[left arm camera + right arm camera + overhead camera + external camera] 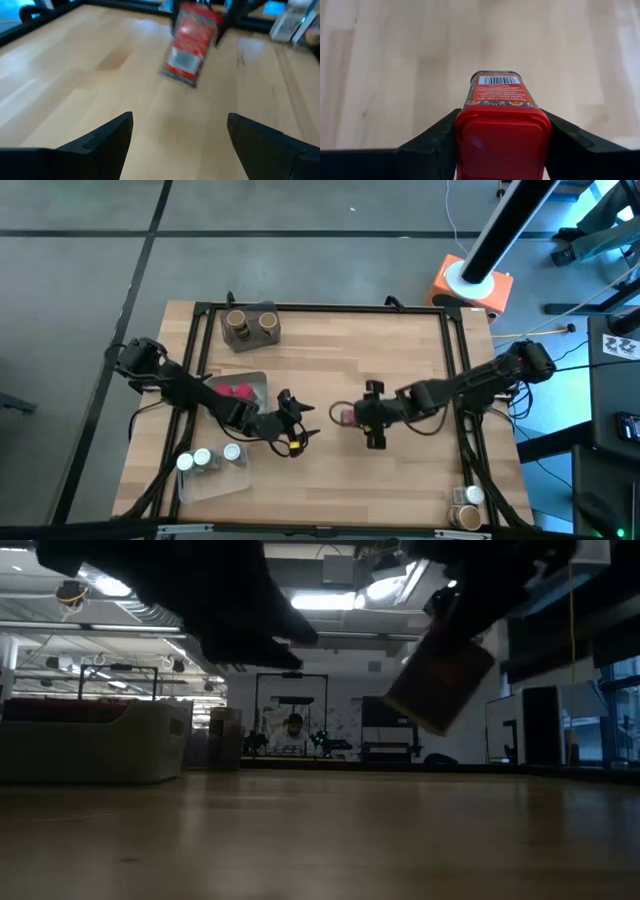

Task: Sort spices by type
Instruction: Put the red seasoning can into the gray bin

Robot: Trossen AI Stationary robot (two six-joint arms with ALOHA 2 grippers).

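My right gripper (356, 417) (502, 131) is over the middle of the table, shut on a pink-red boxy packet (344, 416) (440, 680) with a red cap. My left gripper (297, 431) (180, 131) is open just left of it and faces the packet (192, 44), touching nothing. More pink-red packets (236, 391) lie in a grey tray. Two tan-topped jars (251, 323) stand in a grey tray (252, 338) at the far edge. Three white-capped jars (206, 457) stand in a clear tray at the near left. Further jars (466, 506) stand at the near right corner. My right gripper pinches the packet between its two fingers (436, 136), one on each side, at the red-capped end (502, 142). It comes from the table's right, tipped steeply down. The packet is lifted clear of the table and tilted, its barcode end (498, 80) pointing away from the wrist.
A black frame (320, 308) runs round the wooden table top. The trays take up the left side and the far left. Bare wood lies in the middle and on the right half (400, 360). A person sits in the room far behind the table (292, 728).
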